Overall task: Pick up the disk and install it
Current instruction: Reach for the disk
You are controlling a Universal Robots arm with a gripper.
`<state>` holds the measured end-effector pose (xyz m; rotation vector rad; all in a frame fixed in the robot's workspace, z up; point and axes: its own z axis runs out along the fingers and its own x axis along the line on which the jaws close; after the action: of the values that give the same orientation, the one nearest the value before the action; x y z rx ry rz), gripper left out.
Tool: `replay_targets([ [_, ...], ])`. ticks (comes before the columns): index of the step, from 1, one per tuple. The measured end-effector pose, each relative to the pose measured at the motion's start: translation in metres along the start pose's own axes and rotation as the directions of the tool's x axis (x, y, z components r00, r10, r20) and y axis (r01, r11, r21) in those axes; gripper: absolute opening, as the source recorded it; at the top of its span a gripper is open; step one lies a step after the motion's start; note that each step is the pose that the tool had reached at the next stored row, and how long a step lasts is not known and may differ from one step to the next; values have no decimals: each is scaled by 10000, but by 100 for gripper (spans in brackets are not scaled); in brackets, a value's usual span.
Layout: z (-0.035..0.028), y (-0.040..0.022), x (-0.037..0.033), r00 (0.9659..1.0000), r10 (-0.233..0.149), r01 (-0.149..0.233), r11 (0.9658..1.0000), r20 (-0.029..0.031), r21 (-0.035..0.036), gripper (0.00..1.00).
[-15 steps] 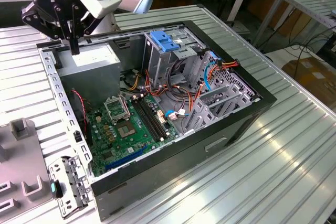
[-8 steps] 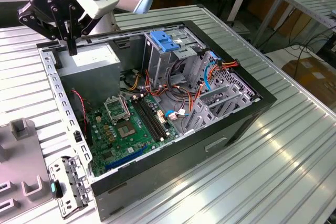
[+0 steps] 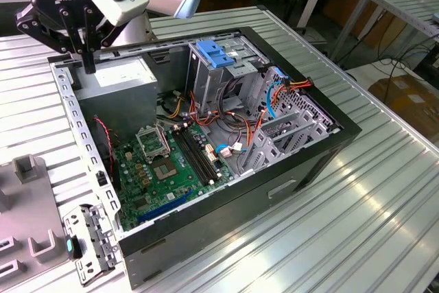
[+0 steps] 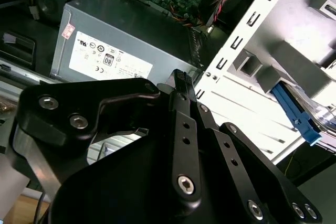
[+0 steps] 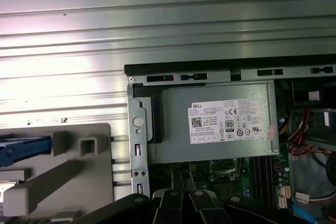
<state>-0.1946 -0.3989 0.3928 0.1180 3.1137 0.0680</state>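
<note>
My gripper (image 3: 88, 60) hangs over the back corner of the open computer case (image 3: 322, 145), just above the grey power supply box (image 3: 120, 77). Its black fingers (image 4: 181, 85) stand together with nothing between them; they also show in the first wrist view (image 5: 181, 200). The disk lies outside the case on a grey plastic fixture (image 5: 68, 171). A blue side rail of the disk (image 5: 23, 148) shows in the first wrist view, and a blue rail with a strip of silver metal (image 4: 296, 114) in the second wrist view. The gripper is apart from the disk.
Inside the case are a green motherboard (image 3: 168, 166), loose cables (image 3: 236, 125) and a light-blue bracket (image 3: 216, 53) on top of the drive cage. The power supply carries a white sticker (image 5: 228, 121). The case stands on a ribbed metal table (image 3: 384, 211), and the grey fixture (image 3: 27, 217) lies at the exterior view's left.
</note>
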Motion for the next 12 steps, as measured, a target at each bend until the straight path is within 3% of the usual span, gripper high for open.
replay_targets([
  [12,-1,-6,83,10000,1,-1,10000,-3,0,11],
])
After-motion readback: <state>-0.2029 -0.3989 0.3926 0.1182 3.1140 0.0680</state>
